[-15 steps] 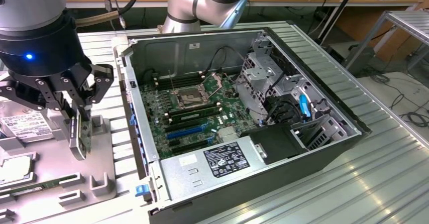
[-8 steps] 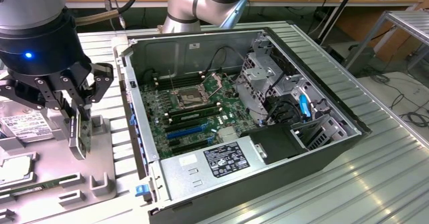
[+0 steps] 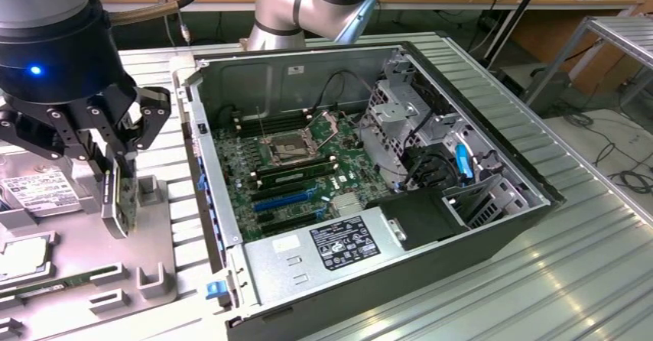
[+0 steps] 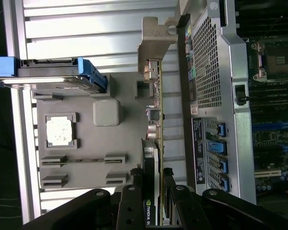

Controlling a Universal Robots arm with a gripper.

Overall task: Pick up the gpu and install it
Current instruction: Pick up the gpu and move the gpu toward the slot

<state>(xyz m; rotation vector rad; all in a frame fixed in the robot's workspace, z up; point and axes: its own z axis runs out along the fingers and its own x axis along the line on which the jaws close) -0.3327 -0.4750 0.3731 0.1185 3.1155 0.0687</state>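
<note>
While clamped between the black fingers [image 4: 132,196] of the gripper [image 3: 115,174] [image 4: 152,179], the gpu [image 3: 118,203] [image 4: 156,120] is held on edge, upright, with the jaws pinching its two flat faces.

- Marking on card: a green-and-white logo [image 4: 148,211] between the fingers, read as NVIDIA, partly cut off.
- End bracket [image 4: 156,38]: silver metal, at the card's end farthest from the gripper.
- Fixture tray [image 3: 153,234] [image 4: 86,139]: grey, directly beneath the gripper; whether the card's lower edge touches it cannot be told.
- Hard drive [image 3: 36,192] [image 4: 53,76]: seated in the tray beside the gripper, blue side rails, white label with print too small to read.
- Processor chip [image 3: 21,253] [image 4: 60,130]: square, in a tray pocket, near the drive.
- Memory stick [image 3: 51,286] [image 4: 81,160]: long, narrow, set in a tray slot, well apart from the card.
- Computer case [image 3: 490,165] [image 4: 206,57]: open, just beside the gripper, towards the exterior view's right.
- Motherboard [image 3: 296,165]: green, inside the case, processor socket bare.
- Power supply [image 3: 342,241]: inside the case, black label, text illegible.
- Table [image 3: 571,280]: ribbed metal, under the case and tray.
</note>
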